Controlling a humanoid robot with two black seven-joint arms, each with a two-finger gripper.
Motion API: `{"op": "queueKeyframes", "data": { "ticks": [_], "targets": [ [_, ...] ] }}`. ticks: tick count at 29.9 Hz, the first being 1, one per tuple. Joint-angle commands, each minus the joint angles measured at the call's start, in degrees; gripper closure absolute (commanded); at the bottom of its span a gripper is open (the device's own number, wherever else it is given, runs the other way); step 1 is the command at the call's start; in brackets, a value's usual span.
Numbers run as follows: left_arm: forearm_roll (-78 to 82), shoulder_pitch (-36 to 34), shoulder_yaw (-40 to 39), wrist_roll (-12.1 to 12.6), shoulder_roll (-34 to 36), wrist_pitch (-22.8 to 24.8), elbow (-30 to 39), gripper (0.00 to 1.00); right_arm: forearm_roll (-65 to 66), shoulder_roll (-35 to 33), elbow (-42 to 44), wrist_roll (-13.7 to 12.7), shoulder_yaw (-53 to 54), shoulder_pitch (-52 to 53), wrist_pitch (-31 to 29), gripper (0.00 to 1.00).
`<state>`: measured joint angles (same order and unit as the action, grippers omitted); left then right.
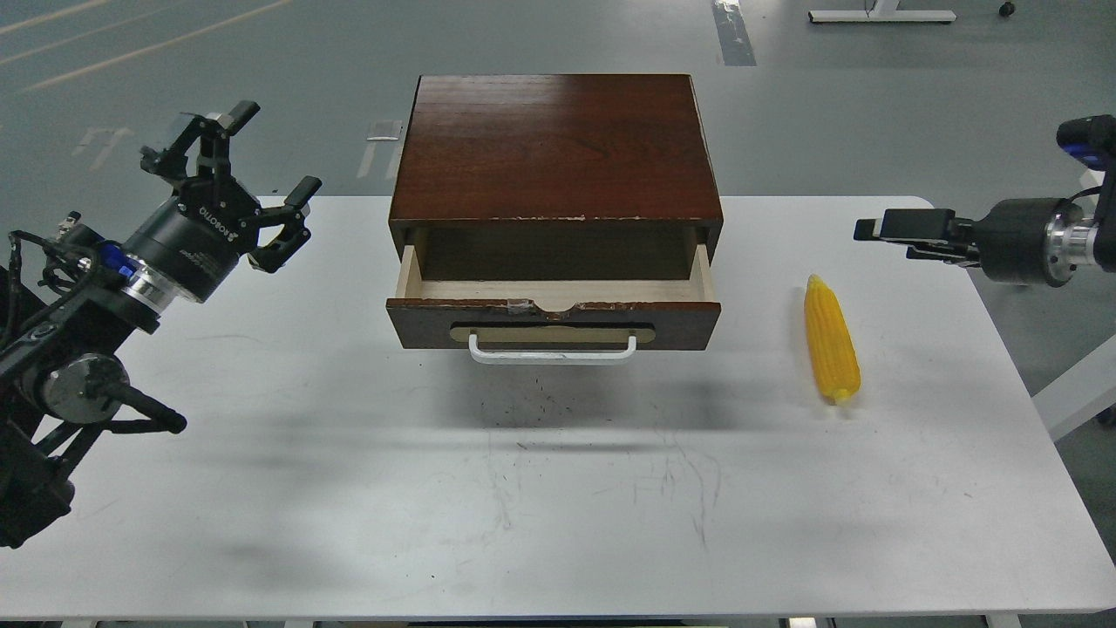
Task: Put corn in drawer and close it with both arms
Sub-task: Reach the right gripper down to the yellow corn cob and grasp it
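Note:
The yellow corn (832,340) lies on the white table (349,488), to the right of the drawer, thick end toward me. The drawer (554,324) is pulled out of the dark brown cabinet (558,144), and its pale wood inside is empty. My left gripper (277,146) is open and empty, held above the table left of the cabinet. My right gripper (865,229) points left, above the table's right edge and beyond the corn, apart from it. It is seen edge-on, so its fingers cannot be told apart.
The drawer's white bar handle (553,351) faces me. The table's right edge (1003,349) runs well clear of the corn. White furniture legs (1077,388) stand on the grey floor at the right.

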<state>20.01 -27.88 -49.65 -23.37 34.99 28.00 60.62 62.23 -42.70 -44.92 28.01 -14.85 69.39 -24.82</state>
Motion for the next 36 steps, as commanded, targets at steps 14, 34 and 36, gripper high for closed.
{"op": "queueKeyframes", "data": {
  "ticks": [14,34,36],
  "targets": [
    [0.0,0.0,0.0,0.0,0.0,0.0,-0.1,0.01,0.0,10.8,10.6,0.0,-8.1,-5.2,3.3,0.04],
    [0.0,0.1,0.0,0.0,0.3,0.0,-0.1,0.01,-0.7,16.3,14.7,0.0,-8.1,-8.8,3.2,0.28],
    [0.0,0.2,0.0,0.0,0.4,0.0,-0.1,0.01,-0.7,16.3,14.8,0.0,-8.1,-9.2,3.1,0.54]
  ]
}}
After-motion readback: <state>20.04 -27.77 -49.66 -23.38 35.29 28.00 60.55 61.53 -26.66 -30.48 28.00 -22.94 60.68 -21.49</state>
